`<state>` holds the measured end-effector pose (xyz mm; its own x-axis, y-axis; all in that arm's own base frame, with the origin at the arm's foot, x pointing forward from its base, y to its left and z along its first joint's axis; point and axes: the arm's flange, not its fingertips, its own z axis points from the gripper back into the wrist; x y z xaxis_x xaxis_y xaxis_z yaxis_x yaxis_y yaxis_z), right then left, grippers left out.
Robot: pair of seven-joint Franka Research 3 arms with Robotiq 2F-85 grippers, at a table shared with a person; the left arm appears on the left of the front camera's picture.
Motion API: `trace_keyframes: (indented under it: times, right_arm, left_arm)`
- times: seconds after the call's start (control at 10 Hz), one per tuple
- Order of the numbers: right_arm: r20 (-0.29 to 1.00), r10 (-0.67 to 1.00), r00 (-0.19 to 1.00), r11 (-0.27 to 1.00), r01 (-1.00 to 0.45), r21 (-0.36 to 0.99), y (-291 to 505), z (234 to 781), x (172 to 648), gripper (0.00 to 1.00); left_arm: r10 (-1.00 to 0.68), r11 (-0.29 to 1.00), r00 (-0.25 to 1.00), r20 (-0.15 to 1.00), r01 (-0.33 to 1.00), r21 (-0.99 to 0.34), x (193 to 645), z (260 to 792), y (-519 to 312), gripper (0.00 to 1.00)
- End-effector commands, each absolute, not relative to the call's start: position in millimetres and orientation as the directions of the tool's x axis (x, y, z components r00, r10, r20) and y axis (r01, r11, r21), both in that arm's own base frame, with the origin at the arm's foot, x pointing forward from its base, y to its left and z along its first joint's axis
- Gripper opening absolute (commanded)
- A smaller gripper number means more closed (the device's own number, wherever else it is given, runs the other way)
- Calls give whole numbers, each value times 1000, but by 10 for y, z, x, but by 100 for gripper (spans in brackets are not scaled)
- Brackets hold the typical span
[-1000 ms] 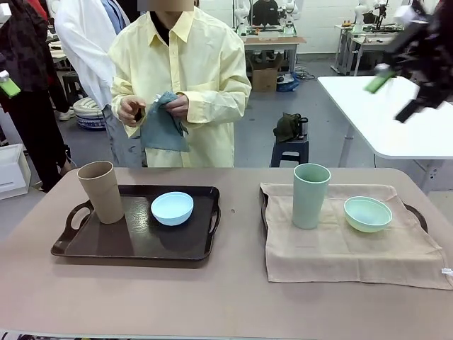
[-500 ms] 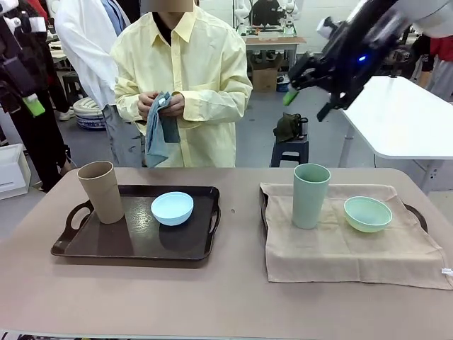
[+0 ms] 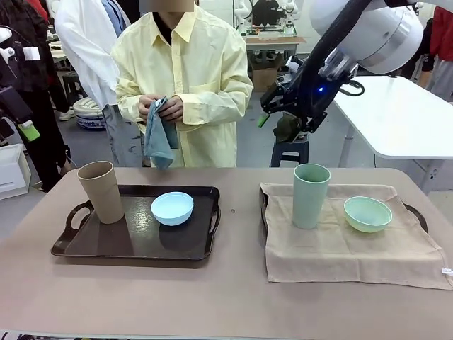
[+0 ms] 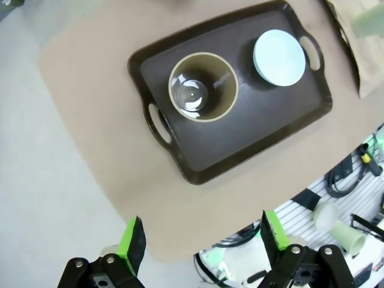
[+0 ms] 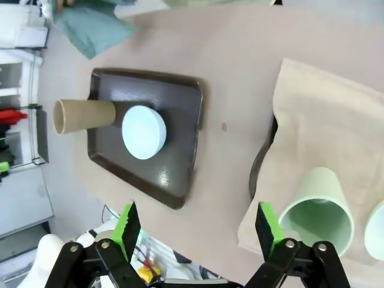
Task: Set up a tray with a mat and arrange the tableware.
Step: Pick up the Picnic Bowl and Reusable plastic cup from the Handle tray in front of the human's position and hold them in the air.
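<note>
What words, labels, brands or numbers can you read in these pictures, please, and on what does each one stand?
No text can be read in these views.
The tan-brown tumbler, pale blue bowl, pale green tumbler and pale green bowl bear no print.
The small white tag at the corner of the mat is too small to read.
</note>
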<state>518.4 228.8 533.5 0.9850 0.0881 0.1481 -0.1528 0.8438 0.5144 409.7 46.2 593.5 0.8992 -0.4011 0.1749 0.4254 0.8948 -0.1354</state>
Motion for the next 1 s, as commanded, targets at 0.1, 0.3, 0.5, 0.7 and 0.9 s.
trace_keyframes:
  times: [0.1, 0.3, 0.5, 0.7, 0.9]
  right_arm:
    - [199, 57, 978, 856, -151, 495, 2234, 5407, 5165, 100]
    - [135, 45, 990, 912, -95, 398, 2446, 5463, 5093, 100]
    - [0, 65, 998, 980, -64, 187, 3171, 5572, 5007, 100]
    - [-114, 117, 987, 982, -98, 163, 3727, 5578, 4988, 100]
    - [-185, 146, 972, 980, -117, 160, 4102, 5444, 5138, 100]
  left_arm:
    - [-415, 892, 892, 178, 438, -113, 4125, 5994, 391, 100]
    - [-441, 877, 875, 197, 467, -110, 4178, 5938, 385, 100]
    - [-462, 877, 863, 205, 479, -42, 4221, 5918, 338, 100]
    - [-607, 790, 772, 188, 611, 39, 4225, 5890, 365, 100]
    - [-772, 601, 599, 214, 797, -60, 4403, 5778, 488, 100]
